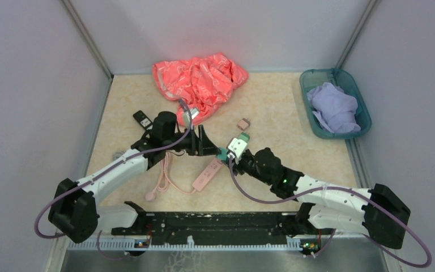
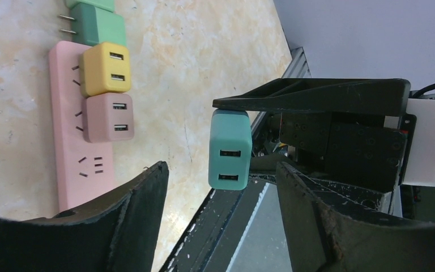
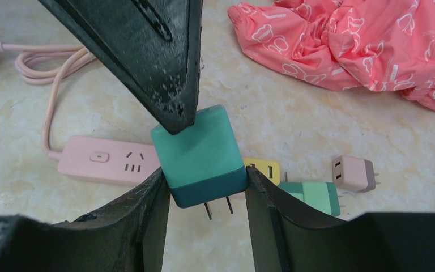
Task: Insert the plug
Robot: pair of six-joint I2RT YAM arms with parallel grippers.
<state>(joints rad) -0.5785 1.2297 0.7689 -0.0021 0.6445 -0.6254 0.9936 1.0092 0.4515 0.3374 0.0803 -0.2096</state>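
Observation:
My right gripper (image 3: 207, 192) is shut on a teal plug (image 3: 198, 153) and holds it above the table, prongs pointing down toward the camera. In the left wrist view the same plug (image 2: 230, 148) hangs just ahead of my left gripper (image 2: 221, 192), whose jaws stand wide apart on either side without touching its sides. One right finger (image 3: 141, 51) rests against the plug's top corner. The pink power strip (image 2: 68, 141) lies below with a yellow plug (image 2: 106, 68) and a mauve plug (image 2: 109, 117) in it. From above, both grippers meet over the strip (image 1: 207, 174).
A green plug (image 3: 311, 197) lies beside the strip and a loose mauve plug (image 3: 354, 173) further back. A red cloth (image 1: 198, 79) lies at the back, a teal basket (image 1: 308, 76) with lilac cloth at the right, a black remote (image 1: 143, 119) at the left, and the pink cable (image 1: 161, 181) nearby.

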